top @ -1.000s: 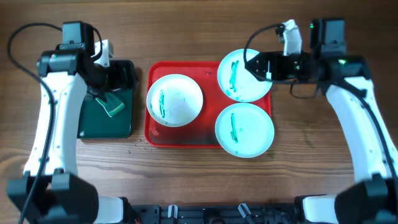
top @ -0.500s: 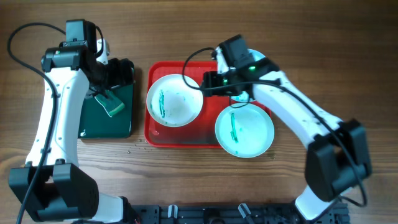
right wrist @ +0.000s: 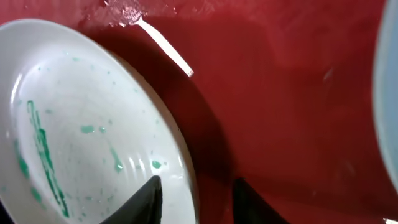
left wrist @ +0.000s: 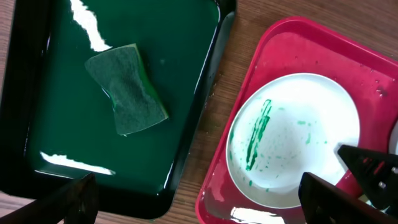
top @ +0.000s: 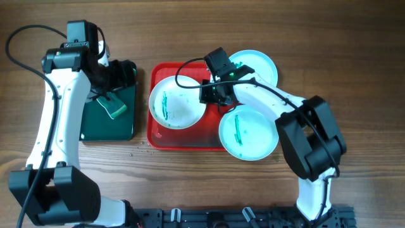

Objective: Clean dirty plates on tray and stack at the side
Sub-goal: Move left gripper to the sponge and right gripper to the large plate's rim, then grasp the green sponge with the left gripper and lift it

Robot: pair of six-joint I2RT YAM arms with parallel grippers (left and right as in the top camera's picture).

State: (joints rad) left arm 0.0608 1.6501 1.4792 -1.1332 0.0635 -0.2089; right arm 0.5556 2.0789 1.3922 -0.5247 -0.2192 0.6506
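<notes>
Left of the tray (top: 190, 136), my left claw (left wrist: 196, 186) hangs with jaws spread wide over the dark green tray (left wrist: 62, 143), where the sponge (left wrist: 127, 87) lies. The white plate (top: 177, 101), smeared teal, sits on the tray's left half. My right claw (right wrist: 196, 200) is unclosed, with that plate's right rim between its jaws. The upper turquoise plate (top: 259, 63) overlaps the tray's top right corner. The lower turquoise plate (top: 249, 132) overhangs its bottom right edge onto the tabletop (top: 354, 38).

green sponge (left wrist: 127, 89) (creased) | in dark green tray (left wrist: 177, 37) | wooden table (top: 373, 126)
</notes>
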